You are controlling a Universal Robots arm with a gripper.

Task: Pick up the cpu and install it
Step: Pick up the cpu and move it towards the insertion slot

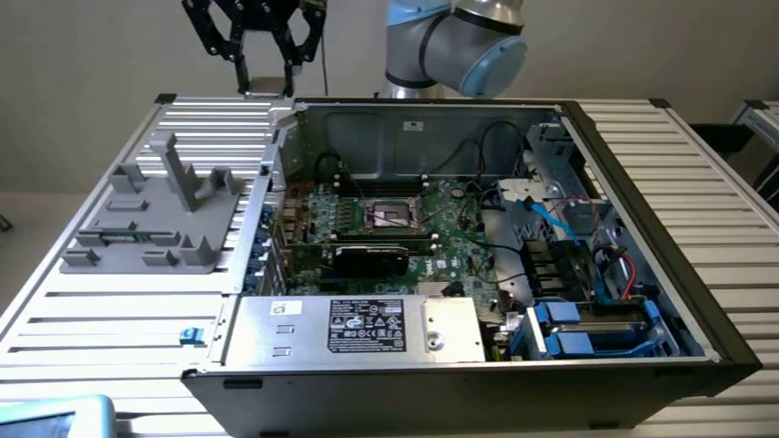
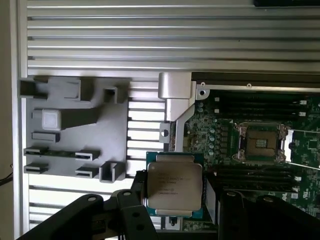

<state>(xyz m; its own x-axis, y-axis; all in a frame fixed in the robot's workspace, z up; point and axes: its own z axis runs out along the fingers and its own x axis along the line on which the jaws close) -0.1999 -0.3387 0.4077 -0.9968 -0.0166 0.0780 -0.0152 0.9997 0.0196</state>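
Observation:
The cpu (image 2: 174, 182), a flat square chip with a shiny silver top, sits between my gripper's (image 2: 176, 196) dark fingers (image 2: 137, 192), which are shut on its sides. In the exterior view the gripper (image 1: 265, 82) hangs high above the back corner of the open computer case, holding the cpu (image 1: 264, 89) above the slatted table. The dark square socket (image 1: 392, 215) with its metal frame lies open in the middle of the green motherboard, well below and to the exterior view's right of the gripper. In the wrist view the socket (image 2: 261, 142) shows off to one side of the cpu.
A large grey plastic fixture (image 1: 159, 214) stands on the slatted table (image 1: 109, 319) at the exterior view's left of the case. Inside the case are a black card (image 1: 378, 255), cables, a labelled metal box (image 1: 365, 326) and blue drive bays (image 1: 585, 333).

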